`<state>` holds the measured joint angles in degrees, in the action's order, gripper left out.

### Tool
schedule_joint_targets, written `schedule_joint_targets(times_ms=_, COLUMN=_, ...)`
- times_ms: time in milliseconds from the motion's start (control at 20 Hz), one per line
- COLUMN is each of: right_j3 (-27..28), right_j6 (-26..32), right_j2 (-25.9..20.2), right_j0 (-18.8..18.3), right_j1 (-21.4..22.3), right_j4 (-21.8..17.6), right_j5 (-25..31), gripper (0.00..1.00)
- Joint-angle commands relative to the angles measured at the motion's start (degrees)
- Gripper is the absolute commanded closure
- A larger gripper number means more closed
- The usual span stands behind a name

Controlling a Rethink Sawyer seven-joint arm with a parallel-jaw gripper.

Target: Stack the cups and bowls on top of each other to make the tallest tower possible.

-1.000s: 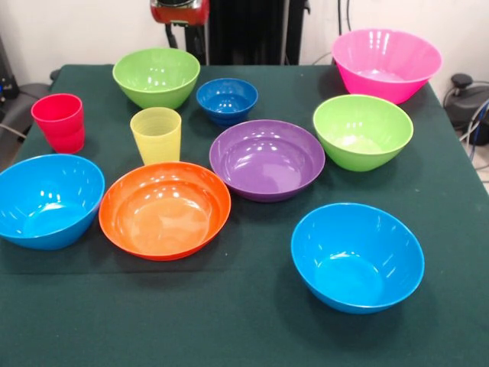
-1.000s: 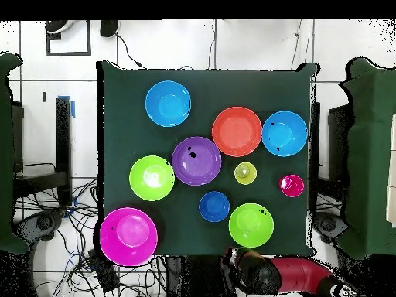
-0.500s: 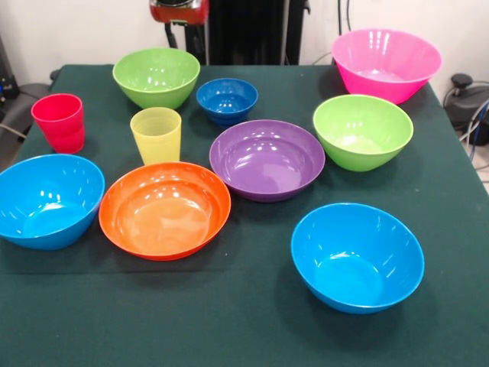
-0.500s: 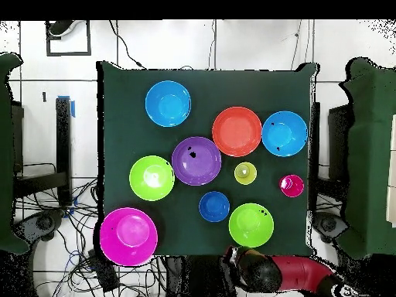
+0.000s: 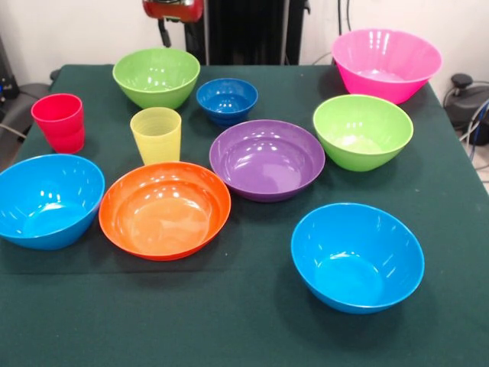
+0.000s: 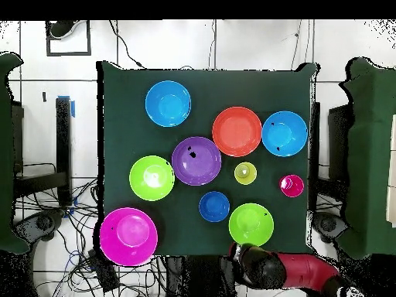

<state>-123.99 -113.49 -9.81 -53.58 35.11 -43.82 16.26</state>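
Note:
All bowls and cups stand apart on the green table, none stacked. In the front view the red cup (image 5: pixel 59 122) and the yellow cup (image 5: pixel 157 135) are at the left. Two lime green bowls (image 5: pixel 156 76) (image 5: pixel 362 131), the small dark blue bowl (image 5: pixel 227 100), the purple bowl (image 5: pixel 267 159), the orange bowl (image 5: pixel 164 209), the big pink bowl (image 5: pixel 386 63) and two light blue bowls (image 5: pixel 47 200) (image 5: pixel 357 256) are spread around. My gripper (image 5: pixel 172 9) is drawn back at the top edge, behind the left lime green bowl. In the overhead view the gripper (image 6: pixel 259 265) is just off the table's edge.
The pink bowl (image 6: pixel 128 237) overhangs the table's corner on the robot's side. Cables lie on the floor around the table (image 6: pixel 116 116). Dark chairs or benches stand at both sides in the overhead view.
The gripper end has shifted slightly to the left at the top edge of the front view. The bowls and cups have not moved.

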Motion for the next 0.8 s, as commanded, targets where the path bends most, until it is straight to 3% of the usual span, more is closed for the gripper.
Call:
schedule_joint_targets(times_ms=50, right_j3=1.7, right_j6=3.6, right_j2=-7.0, right_j0=-0.1, right_j1=0.9, right_j4=2.9, right_j5=6.1, gripper=0.0)
schedule_joint_targets(times_ms=800, right_j3=-0.7, right_j6=4.7, right_j2=-10.2, right_j0=-1.1, right_j1=5.3, right_j4=5.6, right_j5=10.1, gripper=0.0)
